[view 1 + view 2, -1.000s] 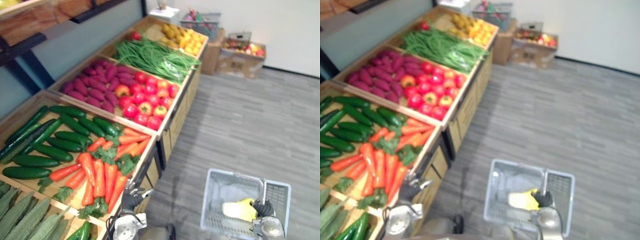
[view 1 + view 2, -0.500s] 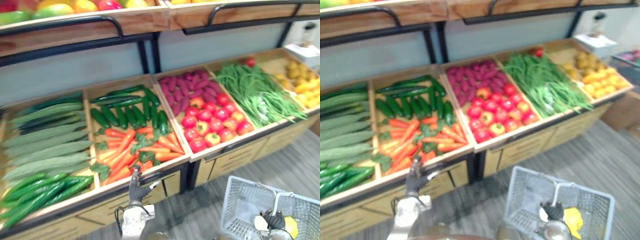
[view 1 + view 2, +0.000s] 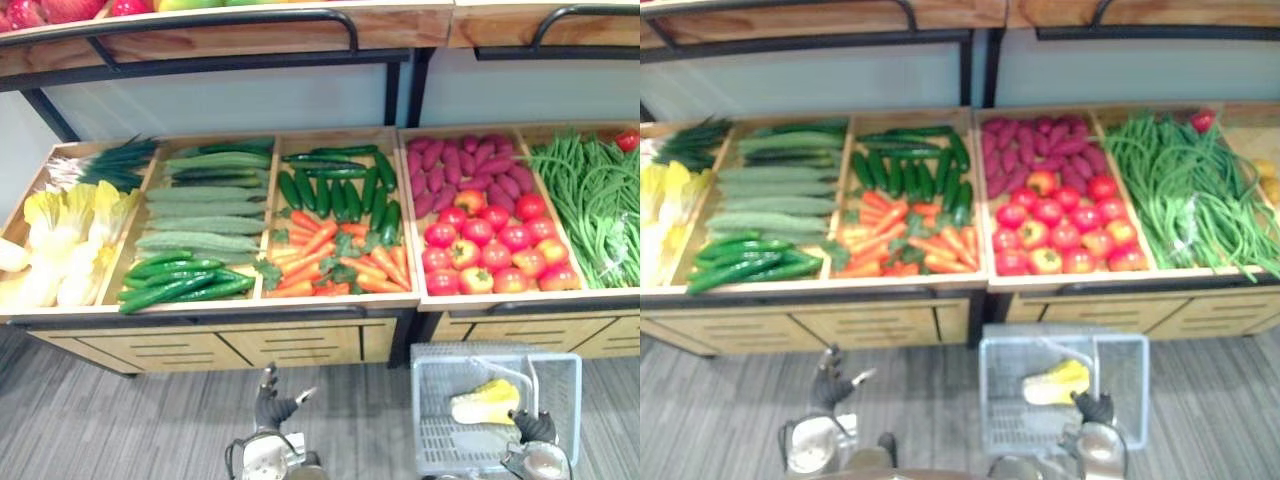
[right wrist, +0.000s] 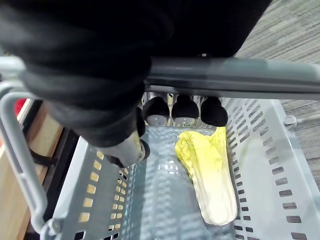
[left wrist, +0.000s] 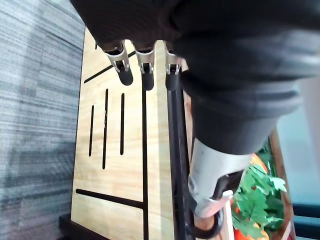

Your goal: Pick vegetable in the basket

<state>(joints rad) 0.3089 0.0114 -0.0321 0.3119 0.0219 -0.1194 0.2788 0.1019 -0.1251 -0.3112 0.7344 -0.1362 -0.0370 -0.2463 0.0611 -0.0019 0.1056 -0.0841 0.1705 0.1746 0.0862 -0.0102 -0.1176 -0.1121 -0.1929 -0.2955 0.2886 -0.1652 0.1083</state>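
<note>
A grey plastic basket (image 3: 432,400) hangs in front of the stall's drawers, with a yellow napa cabbage (image 3: 485,402) lying in it. My right hand (image 3: 531,427) is shut on the basket's handle (image 4: 225,77); its fingers (image 4: 185,109) curl round the bar above the cabbage (image 4: 210,175). My left hand (image 3: 269,404) is open and holds nothing, low before the wooden drawer fronts (image 5: 115,140); its fingers (image 5: 144,65) are straight. Above it on the stall lie carrots (image 3: 330,265) and dark cucumbers (image 3: 340,190).
The wooden stall (image 3: 300,315) also holds napa cabbages (image 3: 55,245), scallions (image 3: 110,160), ridged gourds (image 3: 200,210), tomatoes (image 3: 490,250), purple sweet potatoes (image 3: 465,165) and green beans (image 3: 590,200). A shelf (image 3: 250,30) with a black rail hangs over it. Grey floor (image 3: 120,420) lies before the drawers.
The camera has swung, so the stall now faces me square, with its cabbage end in sight. My right hand keeps the basket handle; my left hand stays open.
</note>
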